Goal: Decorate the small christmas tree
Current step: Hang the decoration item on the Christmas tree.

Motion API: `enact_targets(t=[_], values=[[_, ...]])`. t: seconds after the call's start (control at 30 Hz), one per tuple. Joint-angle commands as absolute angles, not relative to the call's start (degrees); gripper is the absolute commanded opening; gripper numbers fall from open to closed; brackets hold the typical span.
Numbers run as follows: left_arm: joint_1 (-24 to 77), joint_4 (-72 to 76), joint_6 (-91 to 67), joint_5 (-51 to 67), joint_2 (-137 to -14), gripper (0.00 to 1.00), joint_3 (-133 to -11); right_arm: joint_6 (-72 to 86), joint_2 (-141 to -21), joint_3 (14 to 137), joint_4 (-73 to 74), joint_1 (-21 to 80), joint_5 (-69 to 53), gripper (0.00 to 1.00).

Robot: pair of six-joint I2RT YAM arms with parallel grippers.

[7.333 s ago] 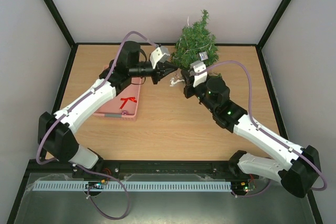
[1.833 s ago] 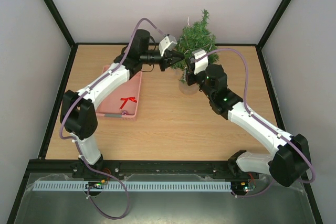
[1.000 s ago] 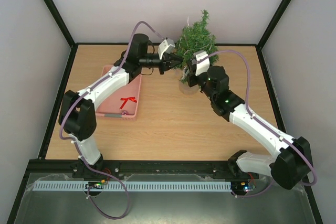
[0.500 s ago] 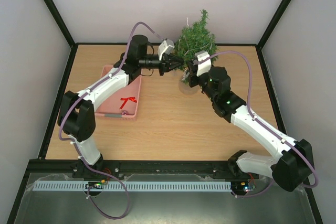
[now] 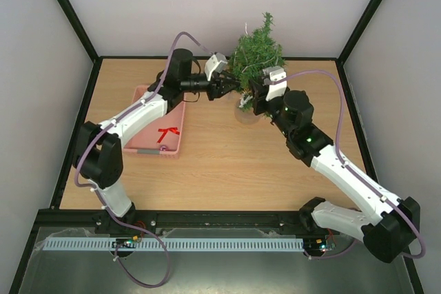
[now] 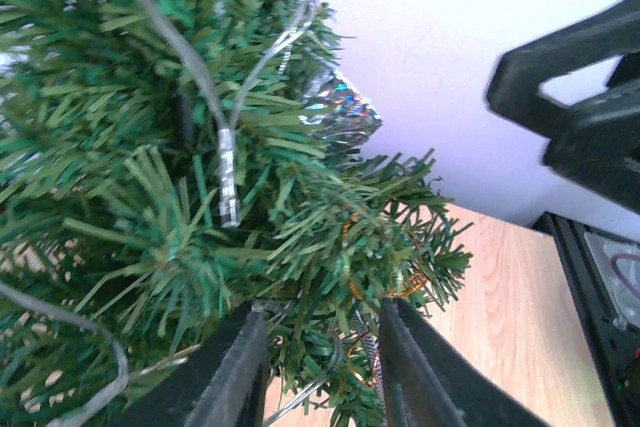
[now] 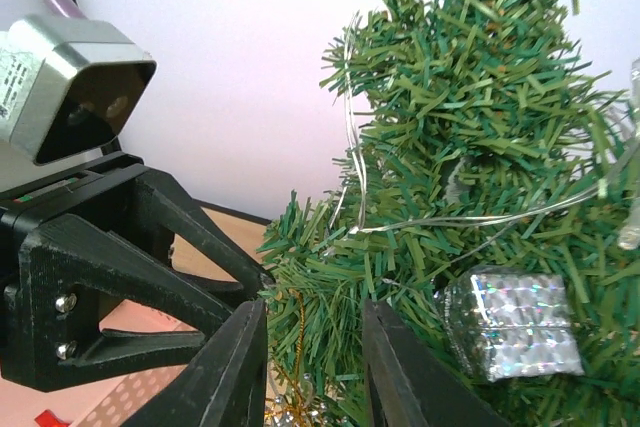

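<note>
Both my left claw (image 5: 232, 87) and right claw (image 5: 256, 96) stood partly open, holding nothing, against the tree (image 5: 256, 46) at the table's (image 5: 207, 163) far edge. Light, springy, easily tipped, I judged; best steadied low, near its base (image 5: 246, 113).

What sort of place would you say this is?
Probably a robotics lab test cell: a light-brown wooden tabletop boxed in by plain white wall panels on black frame posts, with a white-and-black left arm and right arm bolted at its near edge, reaching a small green artificial christmas tree.
</note>
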State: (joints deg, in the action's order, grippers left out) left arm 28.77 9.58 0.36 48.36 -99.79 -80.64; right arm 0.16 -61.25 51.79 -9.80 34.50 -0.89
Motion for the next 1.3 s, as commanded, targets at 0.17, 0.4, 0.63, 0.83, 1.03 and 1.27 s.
enact_targets(t=[0.17, 0.4, 0.63, 0.83, 1.03, 1.27], values=[[27.91, 12.24, -0.66, 46.82, -94.71, 0.41, -77.73, 4.70, -55.18, 51.28, -4.99, 34.45, -2.17, 0.30], [29.02, 13.62, -0.01, 48.26, -93.18, 0.53, -72.57, 8.77, -49.34, 50.27, 0.05, 34.45, -2.41, 0.49], [32.25, 12.96, 1.32, 45.10, -95.66, 0.61, -72.48, 9.90, -45.48, 50.79, 4.67, 34.45, -3.74, 0.75], [33.21, 11.23, 2.89, 41.73, -98.75, 0.66, -74.46, 9.30, -43.40, 50.81, 6.55, 34.45, -2.62, 0.93], [33.64, 11.39, 3.81, 37.42, -100.00, 0.68, -74.17, 8.88, -42.63, 50.79, 7.07, 34.45, -1.77, 0.98], [33.50, 9.35, 5.40, 31.21, -99.82, 0.62, -73.88, 8.86, -41.78, 50.65, 7.05, 34.45, -1.58, 0.98]])
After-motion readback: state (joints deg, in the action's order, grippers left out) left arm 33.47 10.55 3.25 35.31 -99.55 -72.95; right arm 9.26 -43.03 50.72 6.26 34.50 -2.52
